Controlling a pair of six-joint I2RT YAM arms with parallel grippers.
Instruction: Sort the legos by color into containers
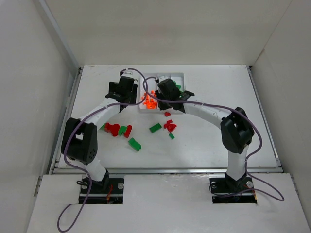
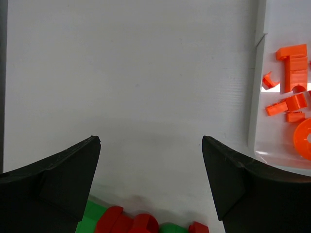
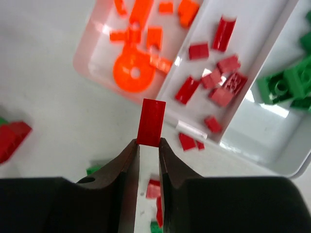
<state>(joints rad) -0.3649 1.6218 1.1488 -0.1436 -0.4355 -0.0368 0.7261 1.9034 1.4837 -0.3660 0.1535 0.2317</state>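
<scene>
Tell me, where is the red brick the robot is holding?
Right wrist view: the red brick is pinched between the right fingers, at the tray's near edge, by the orange-red divider.

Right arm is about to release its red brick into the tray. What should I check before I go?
1. Red brick pinched in right gripper fingers: ok.
2. Brick over red compartment: cannot tell; the wrist view shows it near the border with the orange compartment.
3. Room in red compartment: ok.
4. Left gripper open, beside the tray, out of the way: ok.
5. Table cleared: not ok; loose bricks lie on it.
</scene>
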